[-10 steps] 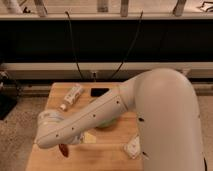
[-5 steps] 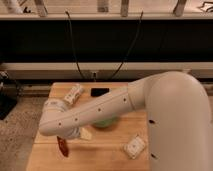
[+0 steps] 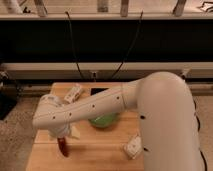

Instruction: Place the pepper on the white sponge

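The pepper (image 3: 63,147), small and dark red, lies near the front left of the wooden table (image 3: 100,155). My gripper (image 3: 60,137) hangs from the white wrist directly over the pepper's top end. It stands open, and the wrist hides most of it. One finger shows as a pale patch just right of the wrist, partly covered by my forearm. I cannot tell whether the fingers touch the pepper.
A green bowl (image 3: 104,120) sits mid-table behind my forearm. A white labelled bottle (image 3: 73,93) and a flat black object (image 3: 100,91) lie at the back. A small white item (image 3: 132,146) rests at the front right. My large white arm covers the table's right side.
My forearm has moved a little across the table, with the wrist still over the pepper. The pepper has stayed in nearly the same spot.
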You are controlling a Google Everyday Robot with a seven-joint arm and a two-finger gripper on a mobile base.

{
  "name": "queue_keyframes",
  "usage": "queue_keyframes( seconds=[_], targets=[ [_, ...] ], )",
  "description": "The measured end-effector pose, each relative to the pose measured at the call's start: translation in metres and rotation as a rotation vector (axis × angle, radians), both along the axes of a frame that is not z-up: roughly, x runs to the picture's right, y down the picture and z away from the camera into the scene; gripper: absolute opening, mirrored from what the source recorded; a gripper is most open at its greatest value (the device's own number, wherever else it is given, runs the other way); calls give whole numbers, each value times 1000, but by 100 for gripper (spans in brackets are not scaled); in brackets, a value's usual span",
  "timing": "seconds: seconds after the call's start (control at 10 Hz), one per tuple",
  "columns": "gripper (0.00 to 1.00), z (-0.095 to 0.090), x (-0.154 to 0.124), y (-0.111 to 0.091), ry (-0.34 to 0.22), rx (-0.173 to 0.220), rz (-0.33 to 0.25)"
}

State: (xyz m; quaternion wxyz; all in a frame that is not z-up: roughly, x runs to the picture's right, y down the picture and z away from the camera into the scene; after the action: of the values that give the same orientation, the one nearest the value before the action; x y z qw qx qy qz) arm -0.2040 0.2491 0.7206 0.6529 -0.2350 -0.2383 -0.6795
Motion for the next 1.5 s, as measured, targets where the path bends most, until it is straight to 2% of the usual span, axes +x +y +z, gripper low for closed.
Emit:
queue_keyframes(
  seconds=[0.3, 0.6, 0.8, 1.5],
  targets=[
    [80, 11, -20, 22, -63, -28, -55],
    [80, 30, -24, 48, -90, -59, -91],
    [78, 35, -26, 55, -98, -71, -106],
    [11, 37, -26, 59, -102, -65, -134]
  ],
)
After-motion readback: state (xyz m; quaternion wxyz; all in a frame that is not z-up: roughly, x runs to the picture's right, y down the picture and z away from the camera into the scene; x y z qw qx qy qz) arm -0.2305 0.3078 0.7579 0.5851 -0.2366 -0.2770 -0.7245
